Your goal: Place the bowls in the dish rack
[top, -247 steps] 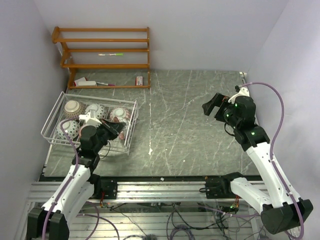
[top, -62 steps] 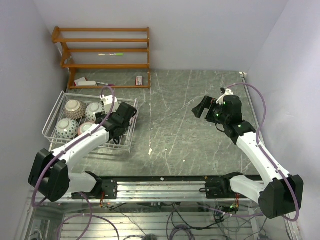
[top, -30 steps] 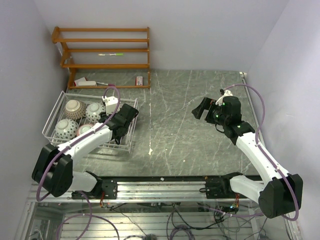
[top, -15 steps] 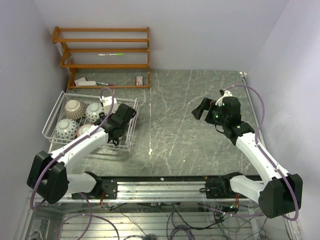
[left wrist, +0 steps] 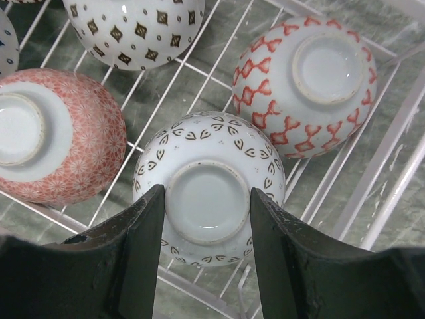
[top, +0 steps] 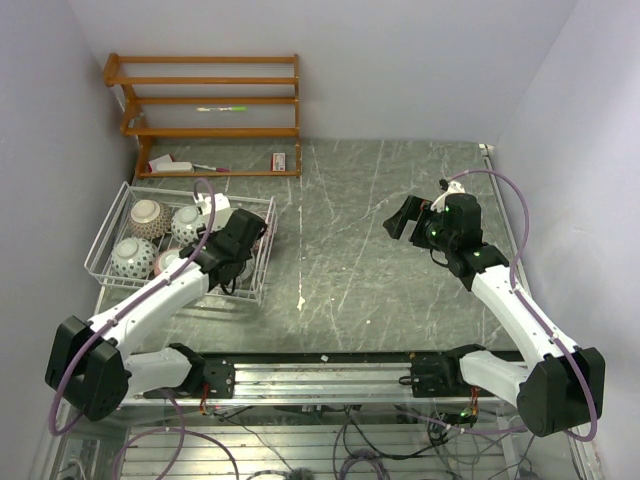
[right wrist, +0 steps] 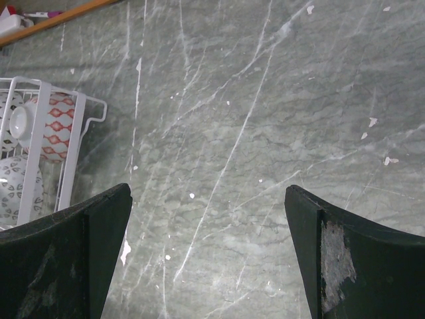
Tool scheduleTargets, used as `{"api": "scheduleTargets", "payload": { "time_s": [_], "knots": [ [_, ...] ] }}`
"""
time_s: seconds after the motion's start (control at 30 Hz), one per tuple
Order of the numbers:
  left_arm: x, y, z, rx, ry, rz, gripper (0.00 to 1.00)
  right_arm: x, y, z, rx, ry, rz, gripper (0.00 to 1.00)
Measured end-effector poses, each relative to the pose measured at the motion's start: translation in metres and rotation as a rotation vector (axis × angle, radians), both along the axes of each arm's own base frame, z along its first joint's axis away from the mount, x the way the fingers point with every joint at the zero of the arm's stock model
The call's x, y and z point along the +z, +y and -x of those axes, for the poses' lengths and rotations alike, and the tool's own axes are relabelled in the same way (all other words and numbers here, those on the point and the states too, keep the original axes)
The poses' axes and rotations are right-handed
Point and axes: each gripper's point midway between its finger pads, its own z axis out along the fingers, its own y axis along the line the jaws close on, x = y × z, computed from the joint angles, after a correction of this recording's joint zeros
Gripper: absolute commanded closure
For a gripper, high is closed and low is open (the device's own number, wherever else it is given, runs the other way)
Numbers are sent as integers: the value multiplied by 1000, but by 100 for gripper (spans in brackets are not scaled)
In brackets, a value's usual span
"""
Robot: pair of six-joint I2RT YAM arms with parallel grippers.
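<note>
The white wire dish rack (top: pixel 100 262) stands at the table's left with several bowls upside down in it. In the left wrist view my left gripper (left wrist: pixel 207 193) is shut on the foot ring of a white bowl with brown leaf marks (left wrist: pixel 206 143), base up over the rack's wires (left wrist: pixel 219 66). Around it lie a red-patterned bowl (left wrist: pixel 312 86), a pink bowl (left wrist: pixel 60 133) and a diamond-dotted bowl (left wrist: pixel 136 26). From the top view the left gripper (top: pixel 243 235) sits at the rack's right end. My right gripper (top: pixel 404 216) hangs open over bare table, holding nothing (right wrist: pixel 207 193).
An orange-brown wooden shelf unit (top: pixel 210 80) stands against the back wall with small items on its lowest shelf. The rack's right end (right wrist: pixel 40 90) and a red-patterned bowl (right wrist: pixel 56 126) show at the left edge of the right wrist view.
My left gripper has shifted a little toward the far side at the rack's right end, and now holds the bowl. The right arm has moved down and a little sideways.
</note>
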Motion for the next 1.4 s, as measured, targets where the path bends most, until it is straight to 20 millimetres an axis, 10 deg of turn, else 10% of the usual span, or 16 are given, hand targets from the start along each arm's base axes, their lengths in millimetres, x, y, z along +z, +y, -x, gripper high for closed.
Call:
{"api": "scheduleTargets", "payload": {
  "time_s": [0.27, 0.47, 1.4],
  "knots": [
    [-28, -3, 0, -8, 72, -30, 37, 0, 0, 0, 0, -1, 0, 0],
    [-26, -1, -3, 3, 55, -36, 0, 0, 0, 0, 0, 0, 0, 0],
    [90, -8, 12, -173, -172, 96, 1, -12, -13, -4, -68, 29, 48, 0]
  ]
}}
